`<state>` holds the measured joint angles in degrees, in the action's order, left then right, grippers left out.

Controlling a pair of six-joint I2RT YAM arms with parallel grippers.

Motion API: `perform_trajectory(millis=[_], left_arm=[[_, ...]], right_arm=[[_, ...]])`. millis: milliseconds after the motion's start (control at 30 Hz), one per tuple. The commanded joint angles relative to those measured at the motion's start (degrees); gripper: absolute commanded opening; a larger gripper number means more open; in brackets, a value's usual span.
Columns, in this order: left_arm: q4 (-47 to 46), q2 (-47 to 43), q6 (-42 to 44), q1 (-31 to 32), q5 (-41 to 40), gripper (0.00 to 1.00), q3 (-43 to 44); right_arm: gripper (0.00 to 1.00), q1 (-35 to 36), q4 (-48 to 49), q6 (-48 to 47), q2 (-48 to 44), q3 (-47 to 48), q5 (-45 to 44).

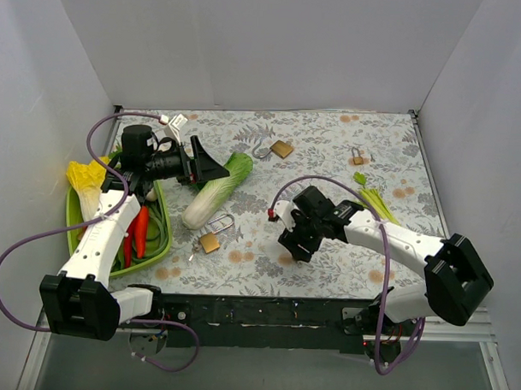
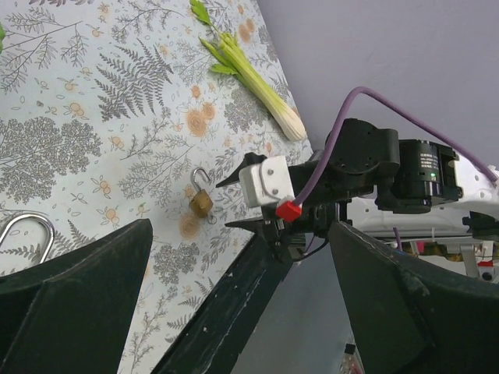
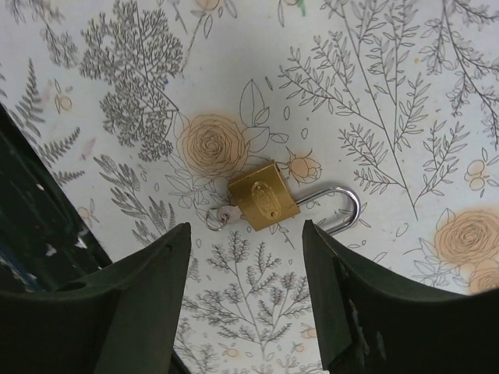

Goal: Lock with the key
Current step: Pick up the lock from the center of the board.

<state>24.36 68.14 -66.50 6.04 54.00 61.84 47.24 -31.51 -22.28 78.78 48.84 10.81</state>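
Observation:
A small brass padlock (image 3: 263, 195) lies flat on the floral cloth with its shackle (image 3: 343, 209) swung open. A key (image 3: 228, 215) on a small ring sticks out of its base. My right gripper (image 3: 245, 234) is open and hovers just above it, a finger on either side, not touching. In the top view my right gripper (image 1: 295, 246) hides this padlock. The left wrist view shows the padlock (image 2: 201, 203) beside the right gripper. My left gripper (image 1: 212, 166) is open and empty, raised over the cabbage and pointing right; it also shows in its own view (image 2: 240, 227).
A larger padlock (image 1: 210, 241) lies left of the right gripper, and two more padlocks (image 1: 282, 149) (image 1: 358, 157) lie at the back. A napa cabbage (image 1: 218, 189), celery (image 1: 376, 199) and a green tray (image 1: 157, 245) of vegetables are on the cloth. The black front edge (image 1: 265, 311) is close.

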Motion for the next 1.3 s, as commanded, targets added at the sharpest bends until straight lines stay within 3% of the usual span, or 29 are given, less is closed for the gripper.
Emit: perform_trajectory(millis=[0, 133, 300, 400, 433, 600, 1267], left_arm=[[-2.6, -1.1, -3.3, -0.6, -0.7, 0.98, -0.8], [-2.7, -1.1, -4.5, -0.7, -1.7, 0.98, -1.0], [-2.7, -1.7, -4.9, -0.8, -3.8, 0.98, -1.1], [-2.9, -2.4, -4.7, -0.9, -4.9, 0.98, -1.7], [-3.2, -2.6, -4.7, -0.9, -5.0, 0.98, -1.9], [-3.5, -2.9, -4.8, -1.0, -6.0, 0.98, -2.7], [-3.8, -4.2, -2.2, -1.3, -7.6, 0.98, -2.6]], right_arm=[[0.67, -0.5, -1.1, 21.7, -0.1, 4.8, -2.8], [0.65, -0.8, -0.9, 32.6, 1.9, 6.7, -8.5], [0.66, -0.8, -2.1, 35.6, 5.7, 7.7, -8.9], [0.71, -1.0, -0.7, 37.4, 5.2, 5.4, -8.8], [0.80, -1.1, 0.0, 37.7, 5.0, 4.5, -8.3], [0.84, -1.2, 2.9, 39.0, 2.8, -0.2, -8.0], [0.72, -0.8, 2.0, 37.2, 14.7, 5.4, -10.4]])
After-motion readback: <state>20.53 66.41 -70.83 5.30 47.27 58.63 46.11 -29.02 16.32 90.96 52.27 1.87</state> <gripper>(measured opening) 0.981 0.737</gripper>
